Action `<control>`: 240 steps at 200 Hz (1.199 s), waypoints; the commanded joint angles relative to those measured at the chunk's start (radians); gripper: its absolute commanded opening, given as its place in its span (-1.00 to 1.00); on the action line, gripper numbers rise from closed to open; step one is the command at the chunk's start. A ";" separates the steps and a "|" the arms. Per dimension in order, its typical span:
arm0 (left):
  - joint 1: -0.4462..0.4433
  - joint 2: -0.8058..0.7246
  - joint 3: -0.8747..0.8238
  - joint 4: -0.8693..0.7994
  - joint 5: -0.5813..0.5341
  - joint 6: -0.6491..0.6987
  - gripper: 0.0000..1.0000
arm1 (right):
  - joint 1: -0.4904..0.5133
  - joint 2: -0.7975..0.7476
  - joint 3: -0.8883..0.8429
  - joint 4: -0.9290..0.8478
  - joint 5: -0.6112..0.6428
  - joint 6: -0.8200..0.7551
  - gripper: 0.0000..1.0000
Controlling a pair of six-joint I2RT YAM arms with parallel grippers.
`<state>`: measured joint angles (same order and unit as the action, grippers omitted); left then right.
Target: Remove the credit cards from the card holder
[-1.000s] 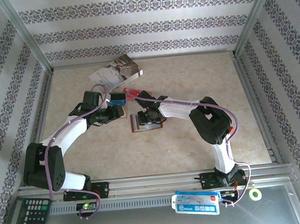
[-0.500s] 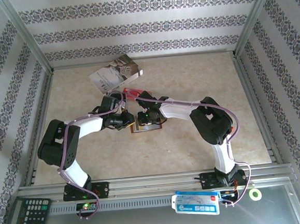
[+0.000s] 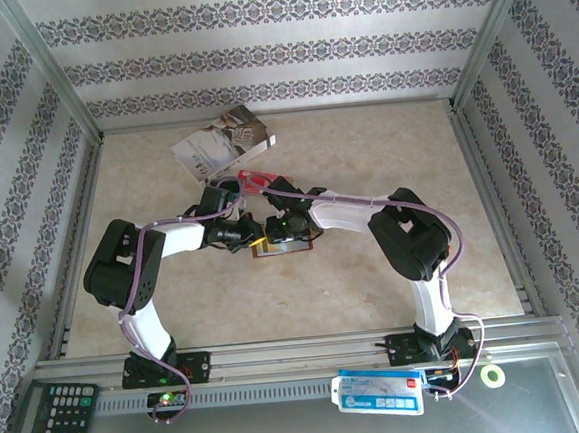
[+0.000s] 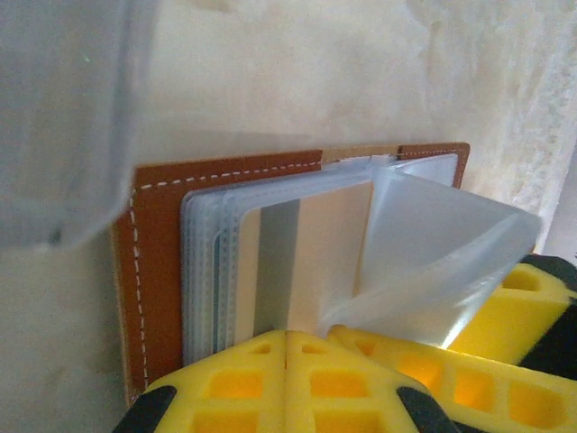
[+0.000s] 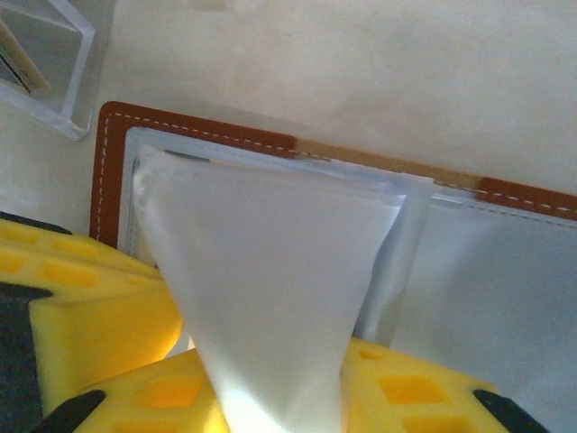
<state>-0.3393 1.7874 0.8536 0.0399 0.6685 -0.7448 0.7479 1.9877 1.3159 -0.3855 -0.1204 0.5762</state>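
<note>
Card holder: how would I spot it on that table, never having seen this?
Find the middle of the beige table, where the left gripper and right gripper meet. Under them lies the card holder, opened flat. It is small, brown leather with white stitching, and its clear plastic sleeve stands up by the right gripper; the white-grey booklet behind is bigger and has neither.

Both grippers crowd the holder [image 3: 268, 249] at mid-table. The left gripper [image 4: 287, 345] closes off its left edge. The right gripper [image 5: 252, 370] comes in from the far right and opens by a sleeve [image 4: 442, 262] that stands up over the pockets. The booklet [image 3: 221, 142] and a red thing [image 3: 256, 179] block the far-left approach. The table [image 3: 394, 138] lies bare at the far right, and along the near strip between the two arms.
</note>
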 commanded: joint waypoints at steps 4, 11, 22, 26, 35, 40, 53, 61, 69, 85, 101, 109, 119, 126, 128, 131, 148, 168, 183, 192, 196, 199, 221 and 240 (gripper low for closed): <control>-0.015 0.004 0.016 -0.144 -0.080 0.067 -0.92 | -0.006 -0.086 -0.020 -0.073 0.120 0.006 -0.29; -0.014 0.004 0.022 -0.159 -0.085 0.077 -0.92 | -0.008 -0.101 -0.022 -0.084 0.159 0.009 -0.25; -0.014 0.004 0.028 -0.167 -0.089 0.082 -0.92 | -0.010 -0.121 -0.024 -0.106 0.219 0.015 -0.19; -0.015 0.004 0.029 -0.165 -0.087 0.081 -0.92 | -0.009 -0.126 -0.025 -0.118 0.247 0.018 -0.18; -0.015 0.006 0.034 -0.164 -0.083 0.080 -0.92 | -0.011 -0.133 -0.021 -0.151 0.310 0.022 -0.16; -0.015 0.005 0.037 -0.163 -0.080 0.076 -0.92 | -0.012 -0.135 -0.018 -0.165 0.339 0.020 -0.15; -0.020 -0.002 0.049 -0.167 -0.070 0.066 -0.91 | -0.022 -0.151 -0.020 -0.205 0.398 0.023 -0.14; -0.025 -0.013 0.060 -0.164 -0.062 0.063 -0.88 | -0.027 -0.172 -0.033 -0.205 0.415 0.019 -0.14; -0.031 -0.023 0.071 -0.169 -0.057 0.062 -0.84 | -0.033 -0.198 -0.046 -0.202 0.428 0.020 -0.13; -0.046 -0.040 0.102 -0.184 -0.049 0.068 -0.76 | -0.044 -0.256 -0.077 -0.169 0.432 0.016 -0.10; -0.056 -0.048 0.124 -0.194 -0.047 0.072 -0.68 | -0.053 -0.320 -0.121 -0.107 0.403 0.020 -0.06; -0.058 -0.054 0.130 -0.200 -0.054 0.076 -0.62 | -0.061 -0.348 -0.145 -0.067 0.364 0.023 -0.03; -0.059 -0.066 0.136 -0.217 -0.079 0.081 -0.52 | -0.074 -0.373 -0.178 -0.003 0.289 0.031 0.01; -0.058 -0.078 0.136 -0.229 -0.107 0.085 -0.49 | -0.087 -0.386 -0.199 0.039 0.221 0.038 0.02; -0.059 -0.083 0.136 -0.232 -0.115 0.087 -0.48 | -0.090 -0.388 -0.205 0.050 0.202 0.041 0.02; -0.059 -0.088 0.135 -0.237 -0.126 0.088 -0.47 | -0.095 -0.390 -0.213 0.070 0.169 0.045 0.02; -0.058 -0.125 0.121 -0.250 -0.190 0.084 -0.30 | -0.110 -0.382 -0.242 0.152 0.022 0.067 0.00; -0.057 -0.160 0.093 -0.241 -0.247 0.074 -0.18 | -0.110 -0.338 -0.242 0.185 -0.057 0.115 -0.06; -0.058 -0.170 0.076 -0.235 -0.265 0.077 -0.10 | -0.104 -0.293 -0.231 0.199 -0.101 0.149 -0.12; -0.058 -0.171 0.071 -0.240 -0.281 0.078 -0.08 | -0.096 -0.265 -0.218 0.196 -0.103 0.165 -0.15; -0.058 -0.172 0.069 -0.243 -0.288 0.079 -0.08 | -0.092 -0.253 -0.213 0.192 -0.101 0.176 -0.16; -0.058 -0.172 0.068 -0.245 -0.290 0.080 -0.08 | -0.090 -0.245 -0.209 0.192 -0.099 0.183 -0.17; -0.059 -0.163 0.061 -0.244 -0.293 0.085 -0.12 | -0.080 -0.182 -0.190 0.213 -0.137 0.215 -0.35; -0.059 -0.146 0.056 -0.233 -0.274 0.081 -0.24 | -0.079 -0.135 -0.175 0.219 -0.155 0.235 -0.41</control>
<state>-0.3912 1.6279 0.9234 -0.1730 0.4061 -0.6765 0.6594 1.8088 1.1000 -0.2024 -0.2146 0.7574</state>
